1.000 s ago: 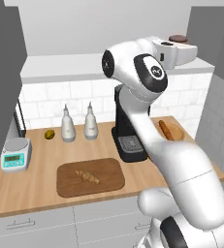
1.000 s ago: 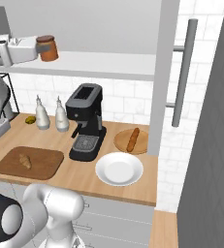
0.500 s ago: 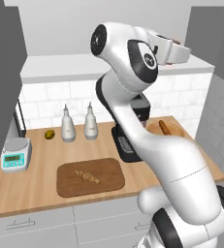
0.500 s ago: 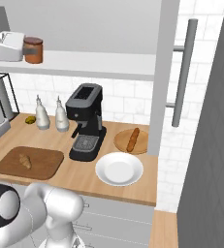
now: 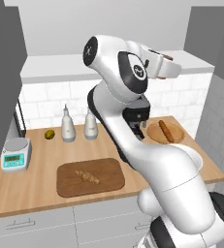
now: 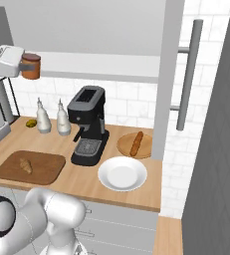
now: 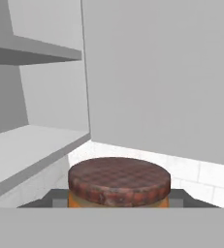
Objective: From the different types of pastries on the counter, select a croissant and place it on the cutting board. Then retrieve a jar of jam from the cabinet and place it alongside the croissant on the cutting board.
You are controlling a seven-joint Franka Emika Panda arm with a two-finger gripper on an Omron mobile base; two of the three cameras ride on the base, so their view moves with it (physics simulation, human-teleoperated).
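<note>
1 job down, looks like: the croissant (image 5: 87,177) is already lying on the cutting board (image 5: 67,186) on the table (image 5: 31,186), well below the pincer (image 6: 26,66). The jam jar (image 6: 31,66) is clamped in the pincer up at cabinet height, held by its sides with the brown lid (image 7: 119,180) showing right at the fingertips in the hand view.

What could go wrong, as I see it:

- The jar is carried high over the table. If the hold is only on the upper part near the lid, a fast swing could let it slide out, and it's a long way to fall.
- The cabinet shelf (image 7: 31,152) and the cabinet's grey panel (image 7: 157,77) are near the pincer, so a sloppy move could clip the jar on an edge.
- Below the pincer on the way down stand 2 white bottles (image 5: 68,126) and the black coffee machine (image 6: 89,124). A low arc could knock them.
- The croissant sits mid-board, so setting the jar straight down there would squash it. Better to aim for bare board beside it.
</note>
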